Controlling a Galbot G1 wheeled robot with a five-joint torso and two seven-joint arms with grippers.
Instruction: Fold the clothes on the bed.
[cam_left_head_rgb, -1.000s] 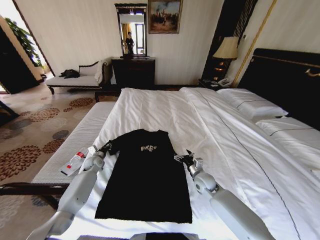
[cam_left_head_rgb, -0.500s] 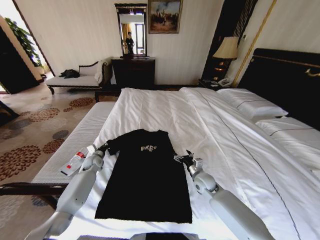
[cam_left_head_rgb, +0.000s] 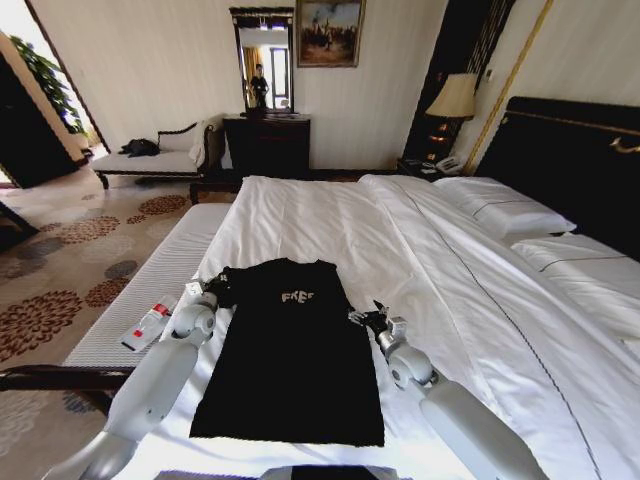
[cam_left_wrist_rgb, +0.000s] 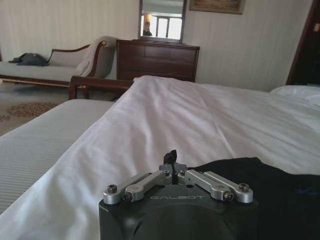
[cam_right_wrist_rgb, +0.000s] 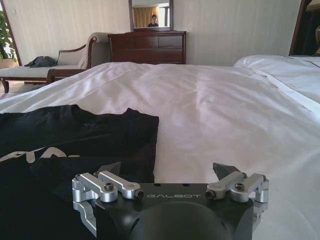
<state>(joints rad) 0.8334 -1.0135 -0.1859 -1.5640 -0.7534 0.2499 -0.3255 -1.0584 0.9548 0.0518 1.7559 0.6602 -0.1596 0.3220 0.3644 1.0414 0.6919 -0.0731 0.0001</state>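
I have both arms stretched forward over the foot end of the bed (cam_left_head_rgb: 330, 215), low above the sheet, one on each side of the shirt (cam_left_head_rgb: 292, 350).

The left arm reaches along the left side of the bed, and its wrist is bent inward toward the shirt. The left claw (cam_left_head_rgb: 219, 289) is at the left sleeve. In the left wrist view the left claw (cam_left_wrist_rgb: 172, 159) has its fingers drawn together, with a small dark piece between the tips, so I read it as closed on the edge of the sleeve. The black cloth lies just beside it on the white sheet.

The right arm comes in from the lower right, its forearm is raised a little and it points toward the shirt. The right claw (cam_left_head_rgb: 366, 317) is just beside the right sleeve, at the shirt's right edge. In the right wrist view the right claw (cam_right_wrist_rgb: 167, 172) stands wide open and holds nothing; one fingertip is over the black cloth and the other is over the bare sheet.

The shirt lies flat, print side up, near the foot edge of the bed and closer to the left side. Its collar points toward the far edge of the bed.
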